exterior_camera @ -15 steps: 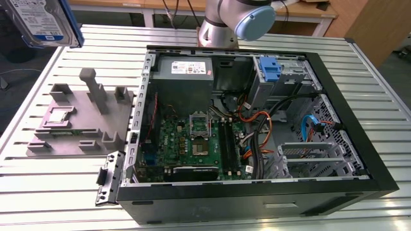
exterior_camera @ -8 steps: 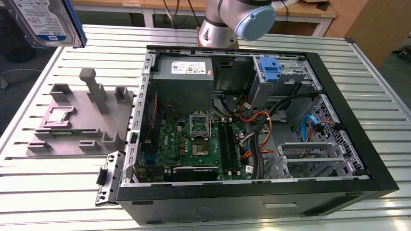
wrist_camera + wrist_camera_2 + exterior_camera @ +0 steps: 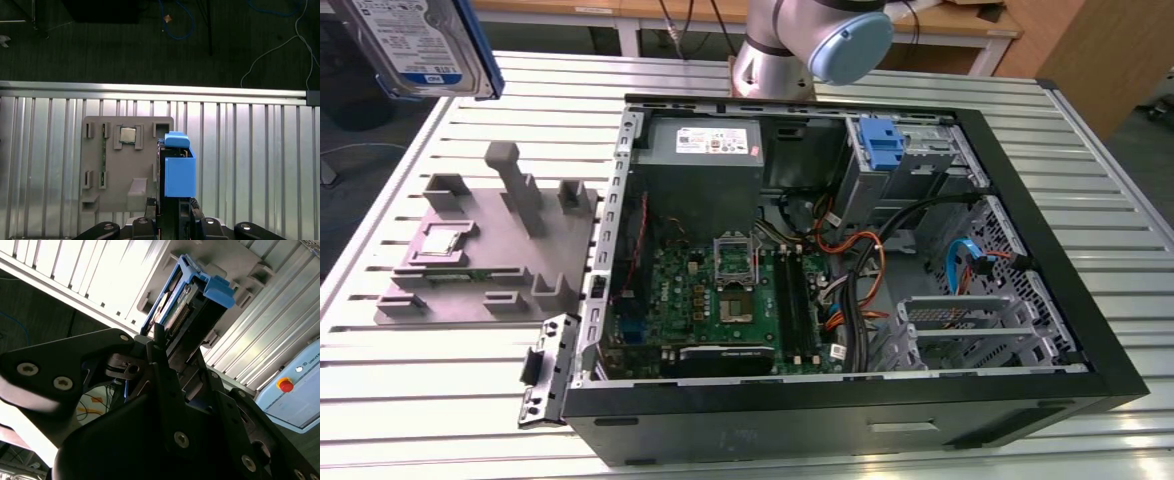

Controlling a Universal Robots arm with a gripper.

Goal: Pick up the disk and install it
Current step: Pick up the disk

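Note:
The disk (image 3: 416, 42) hangs high over the table at the exterior view's far left, its blue-and-white label facing out and blue rails round its edges. In the first wrist view the disk (image 3: 178, 170) is seen edge-on, with my gripper (image 3: 171, 204) shut on it from both sides. The second wrist view shows the same hold: the disk (image 3: 186, 304) stands out beyond my gripper (image 3: 177, 352), its blue rail end furthest from the fingers. Straight below it lies the grey fixture plate (image 3: 127, 170).
The open black computer case (image 3: 1067, 260) lies on the slatted metal table (image 3: 427, 400), with a grey power supply (image 3: 707, 140) and a blue bracket (image 3: 887, 148) in the drive bay. The grey fixture plate (image 3: 480, 250) lies to the case's left in the exterior view. The arm's base (image 3: 807, 45) stands behind the case.

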